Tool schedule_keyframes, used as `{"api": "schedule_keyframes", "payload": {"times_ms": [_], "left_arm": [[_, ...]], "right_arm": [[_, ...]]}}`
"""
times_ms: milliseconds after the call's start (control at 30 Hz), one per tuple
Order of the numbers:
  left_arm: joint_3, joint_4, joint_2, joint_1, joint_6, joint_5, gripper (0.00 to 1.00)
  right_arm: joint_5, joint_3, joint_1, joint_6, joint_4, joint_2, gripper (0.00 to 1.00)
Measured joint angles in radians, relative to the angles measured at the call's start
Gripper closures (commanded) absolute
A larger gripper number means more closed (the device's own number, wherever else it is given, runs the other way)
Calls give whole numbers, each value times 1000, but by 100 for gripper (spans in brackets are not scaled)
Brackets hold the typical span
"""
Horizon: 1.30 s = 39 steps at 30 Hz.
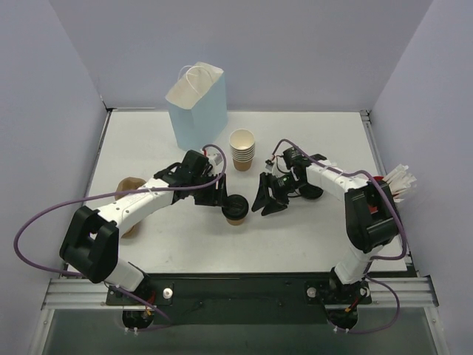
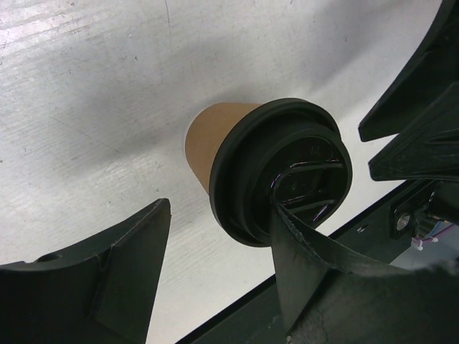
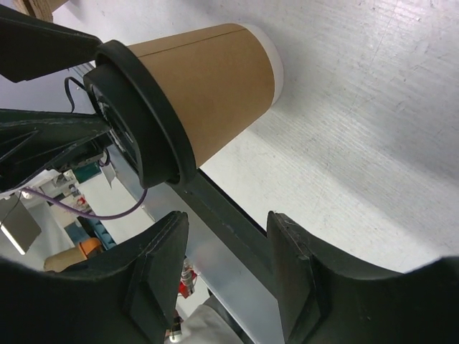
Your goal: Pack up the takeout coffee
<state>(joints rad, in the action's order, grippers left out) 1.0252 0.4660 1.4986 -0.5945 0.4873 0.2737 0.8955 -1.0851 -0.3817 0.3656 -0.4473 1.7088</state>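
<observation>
Top external: left tool (image 1: 228, 200), right tool (image 1: 267, 206) wide; round black-lidded paper cup (image 1: 236, 209).

Matt paper cup (image 2: 208, 140) — glossy plastic lid (image 2: 247, 172)

Bright, even light from above falls on the white table (image 1: 310, 237), leaving only soft, faint shadows. In the wrist views the near fingers (image 2: 93, 287) are dark and slightly blurred, and the black lid (image 2: 287, 172) shows small glossy highlights.
</observation>
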Motion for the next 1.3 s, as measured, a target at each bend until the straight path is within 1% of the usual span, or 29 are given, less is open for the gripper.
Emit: {"api": "schedule_keyframes", "payload": {"times_ms": [267, 467, 533, 633, 767, 1000, 1133, 1233, 1300], "left_arm": [[-13, -23, 0, 0, 8, 2, 34], [-26, -42, -3, 0, 25, 3, 34], [-33, -51, -7, 0, 30, 3, 34], [-44, -63, -13, 0, 39, 3, 34], [-61, -77, -21, 0, 63, -3, 34], [-108, -122, -49, 0, 111, -16, 34], [-143, -162, -70, -1, 139, -23, 34], [-142, -160, -76, -3, 146, -33, 34], [-115, -125, -73, -5, 139, -42, 33]], "right_arm": [[19, -52, -26, -1, 11, 69, 52], [15, -81, -32, 0, 15, 78, 62], [3, -84, -32, 3, 22, 94, 68], [34, -85, -27, 29, 27, 116, 72], [37, -84, -27, 56, 33, 116, 76], [32, -30, -26, 127, 94, 91, 76], [20, -14, -28, 155, 114, 76, 73], [-13, -33, -34, 157, 86, 69, 70], [-72, -83, -42, 140, 32, 70, 69]]}}
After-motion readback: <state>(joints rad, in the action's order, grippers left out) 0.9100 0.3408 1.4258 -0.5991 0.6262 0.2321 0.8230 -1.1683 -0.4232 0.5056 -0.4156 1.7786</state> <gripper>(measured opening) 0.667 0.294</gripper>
